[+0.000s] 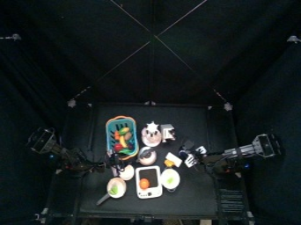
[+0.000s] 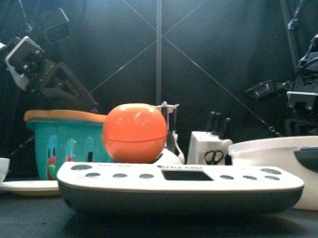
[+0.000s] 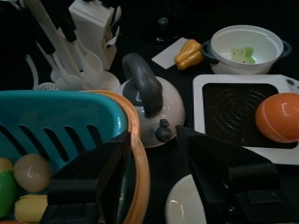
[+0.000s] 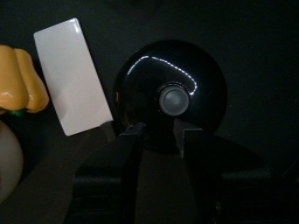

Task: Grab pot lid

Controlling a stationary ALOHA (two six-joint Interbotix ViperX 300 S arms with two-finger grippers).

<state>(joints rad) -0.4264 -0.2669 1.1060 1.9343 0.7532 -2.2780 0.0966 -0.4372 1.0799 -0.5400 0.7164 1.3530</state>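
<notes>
The pot lid point(image 4: 167, 92) is a glossy black disc with a round knob in its middle, lying flat on the black table. My right gripper point(image 4: 160, 136) hangs just above the lid's edge, its jaws open and empty, with the knob a little beyond the tips. In the top view the right gripper point(image 1: 196, 151) is right of the table's middle. My left gripper point(image 3: 160, 175) is open over the orange rim of the teal basket point(image 3: 70, 122), holding nothing.
A white cleaver point(image 4: 73, 77) and a yellow pepper point(image 4: 17, 79) lie beside the lid. A pale kettle point(image 3: 152, 101), a white utensil stand point(image 3: 82, 44), a bowl point(image 3: 246, 48) and a toy stove point(image 2: 159, 186) carrying an orange ball point(image 2: 134, 132) crowd the table.
</notes>
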